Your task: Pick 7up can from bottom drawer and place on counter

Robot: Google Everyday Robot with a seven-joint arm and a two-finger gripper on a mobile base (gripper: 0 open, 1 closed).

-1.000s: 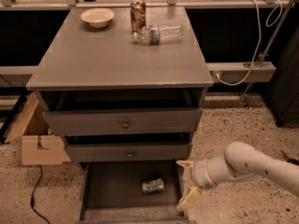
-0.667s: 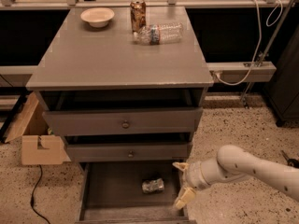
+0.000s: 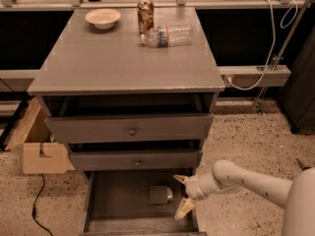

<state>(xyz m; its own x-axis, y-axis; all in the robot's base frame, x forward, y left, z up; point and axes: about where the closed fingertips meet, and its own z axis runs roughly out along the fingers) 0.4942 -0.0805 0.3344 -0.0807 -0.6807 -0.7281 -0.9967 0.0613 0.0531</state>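
The bottom drawer (image 3: 118,205) is pulled out at the foot of the grey cabinet. The 7up can (image 3: 161,194), small, silvery and dented, lies on its side on the drawer floor, right of the middle. My gripper (image 3: 181,195) is open at the drawer's right side, just right of the can. One pale finger (image 3: 180,179) is above and behind it and the other sits lower, toward the drawer front. The fingers do not touch the can. The counter (image 3: 123,58) is the cabinet's flat grey top.
On the counter's far part stand a white bowl (image 3: 103,18), a tall brown-gold can (image 3: 145,15) and a clear plastic bottle (image 3: 166,35) lying on its side. Two upper drawers with round knobs (image 3: 132,131) sit slightly open. A cardboard box (image 3: 43,156) stands at the left.
My gripper has moved left along the drawer's right side, closer to the 7up can. The can has not moved.
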